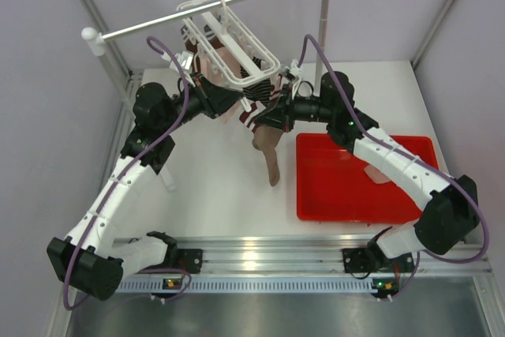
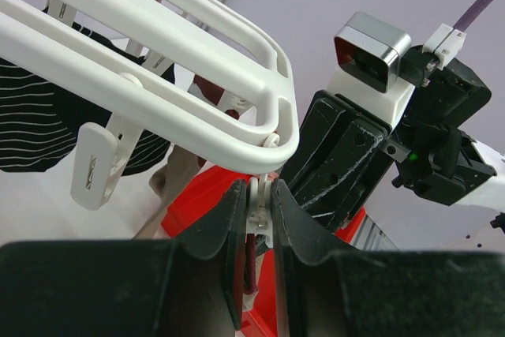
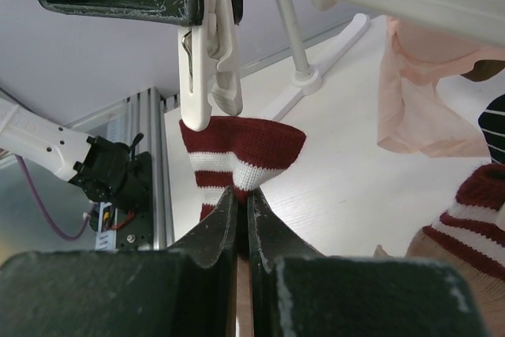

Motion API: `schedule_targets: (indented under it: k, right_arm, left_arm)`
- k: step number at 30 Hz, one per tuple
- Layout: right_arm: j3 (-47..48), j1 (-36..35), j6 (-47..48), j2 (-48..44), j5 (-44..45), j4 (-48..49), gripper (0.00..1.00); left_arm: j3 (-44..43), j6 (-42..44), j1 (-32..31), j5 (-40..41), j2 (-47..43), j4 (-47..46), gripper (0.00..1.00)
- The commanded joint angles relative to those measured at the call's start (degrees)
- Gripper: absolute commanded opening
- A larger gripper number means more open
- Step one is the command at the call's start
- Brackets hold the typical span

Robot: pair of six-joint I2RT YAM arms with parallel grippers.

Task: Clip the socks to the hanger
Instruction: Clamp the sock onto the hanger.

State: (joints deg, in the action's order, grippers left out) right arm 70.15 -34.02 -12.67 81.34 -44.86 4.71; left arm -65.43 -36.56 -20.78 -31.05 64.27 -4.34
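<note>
On the left, the left gripper (image 1: 233, 102) reaches up under the white hanger (image 2: 181, 104), its jaws clamped on the top of one dangling white clip (image 2: 258, 207). The hanger hangs from a white rail (image 1: 142, 26) over the table's far side. Right below that clip, the brown sock (image 1: 270, 159) droops toward the table. Its dark red, white-striped cuff (image 3: 252, 147) is pinched between the closed jaws of the right gripper (image 3: 243, 195). A pale pink sock (image 3: 418, 100) hangs from the hanger nearby. A red tray (image 1: 339, 187) lies on the table at the right
</note>
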Motion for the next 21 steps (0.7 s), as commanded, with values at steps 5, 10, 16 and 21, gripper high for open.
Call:
schedule_targets:
  k: [5, 10, 16, 21]
  right_arm:
    - [3.7, -1.2, -1.2, -1.0, -0.8, 4.3, 0.0]
    - [3.9, -1.5, -1.7, -1.2, -0.7, 4.8, 0.0]
    - [5.3, -1.7, -3.0, -0.4, -0.3, 5.9, 0.0]
    - [6.6, -1.9, -3.4, 0.3, -0.6, 6.7, 0.0]
  left_arm:
    - [0.0, 0.2, 0.0, -0.8, -0.4, -2.1, 0.0]
    - [-0.1, -0.1, 0.0, -1.0, -0.1, -2.0, 0.0]
    - [-0.2, -0.5, 0.0, -1.5, 0.1, -2.3, 0.0]
    - [-0.3, -0.7, 0.0, -1.8, 0.2, -2.3, 0.0]
